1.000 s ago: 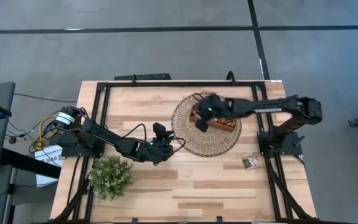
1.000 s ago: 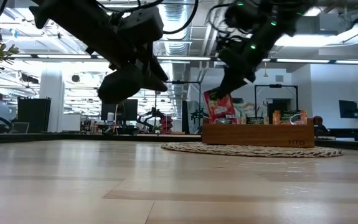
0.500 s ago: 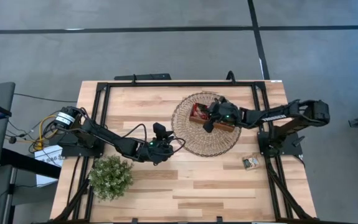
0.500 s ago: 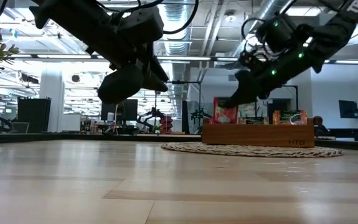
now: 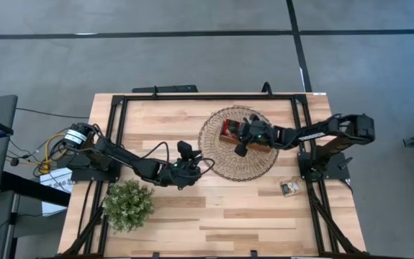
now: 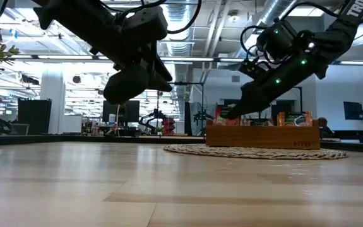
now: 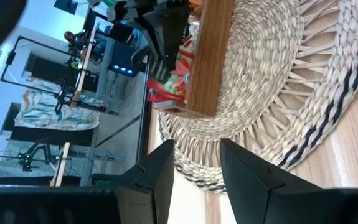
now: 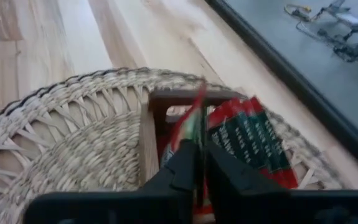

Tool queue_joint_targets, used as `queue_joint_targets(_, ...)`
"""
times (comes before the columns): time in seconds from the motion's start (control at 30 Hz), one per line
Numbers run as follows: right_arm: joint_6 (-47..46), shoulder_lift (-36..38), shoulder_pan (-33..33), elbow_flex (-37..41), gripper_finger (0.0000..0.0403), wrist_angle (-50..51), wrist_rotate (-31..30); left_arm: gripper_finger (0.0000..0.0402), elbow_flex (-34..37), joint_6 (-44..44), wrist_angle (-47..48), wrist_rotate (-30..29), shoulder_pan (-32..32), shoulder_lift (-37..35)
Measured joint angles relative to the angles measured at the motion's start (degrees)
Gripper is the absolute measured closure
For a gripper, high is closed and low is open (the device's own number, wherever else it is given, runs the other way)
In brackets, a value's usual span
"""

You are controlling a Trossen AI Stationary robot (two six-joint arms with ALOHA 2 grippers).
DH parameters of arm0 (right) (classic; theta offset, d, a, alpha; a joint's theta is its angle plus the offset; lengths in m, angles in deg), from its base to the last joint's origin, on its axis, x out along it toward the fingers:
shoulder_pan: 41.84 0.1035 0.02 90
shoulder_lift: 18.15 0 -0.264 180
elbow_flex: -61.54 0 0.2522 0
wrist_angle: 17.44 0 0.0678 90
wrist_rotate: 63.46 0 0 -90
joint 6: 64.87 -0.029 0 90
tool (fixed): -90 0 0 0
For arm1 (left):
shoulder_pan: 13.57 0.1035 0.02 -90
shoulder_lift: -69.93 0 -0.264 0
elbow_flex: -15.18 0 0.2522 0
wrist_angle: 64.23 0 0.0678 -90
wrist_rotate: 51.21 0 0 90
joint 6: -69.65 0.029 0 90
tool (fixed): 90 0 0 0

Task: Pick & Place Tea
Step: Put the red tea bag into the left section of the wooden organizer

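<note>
A long wooden tray (image 5: 255, 142) lies on a round woven mat (image 5: 225, 164) at the table's far right. Red sachets of tea (image 8: 253, 137) stand in the tray's left end compartment, and orange and green ones (image 6: 291, 118) stand further along. My right gripper (image 8: 198, 165) reaches into that end compartment (image 5: 240, 149), shut on a red sachet (image 8: 193, 118). My left gripper (image 7: 197, 177) hovers open above the wood (image 5: 196, 167) just left of the mat, pointing at the tray with nothing between its fingers. My right gripper pinches one red sachet between its two fingers; the sachet shows edge-on (image 8: 194, 127) past the fingertips. The fingers slant down from the table's right side. The sachet stands upright, with its lower part inside the tray's end compartment (image 6: 226, 116).
A bushy potted plant (image 5: 129, 203) stands near the table's front left. A small box (image 5: 289, 188) lies by the right arm's base. Black frame rails (image 5: 192, 96) run along the table's edges. Bare wood (image 5: 221, 216) stretches along the near side.
My right gripper has sunk toward the tray's left end and tipped nearer to level, carrying the red sachet. The sachet hung tilted above the tray; now it stands upright in the end compartment with only its top showing in the low view.
</note>
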Motion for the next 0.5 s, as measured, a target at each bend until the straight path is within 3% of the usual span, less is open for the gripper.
queue_joint_targets(0.13, 2.3, 1.3, 0.1, -1.2, 0.0315, 1.7, -0.6, 0.028, 0.0, 0.0, 0.0, 0.0, 0.0, 0.0)
queue_joint_targets(0.3, 4.3, 4.4, 2.9, -4.2, 0.0249, 7.2, -6.3, 0.028, 0.0, -0.1, 0.0, 0.0, 0.0, 0.0)
queue_joint_targets(0.4, 3.7, 6.3, 5.5, -7.1, 0.0236, 14.0, -9.5, 0.028, 0.0, -0.1, 0.0, 0.0, 0.0, 0.0)
queue_joint_targets(0.5, -1.0, 6.5, 7.1, -10.0, 0.0252, 20.7, -9.9, 0.028, 0.0, -0.2, 0.0, 0.0, 0.0, 0.0)
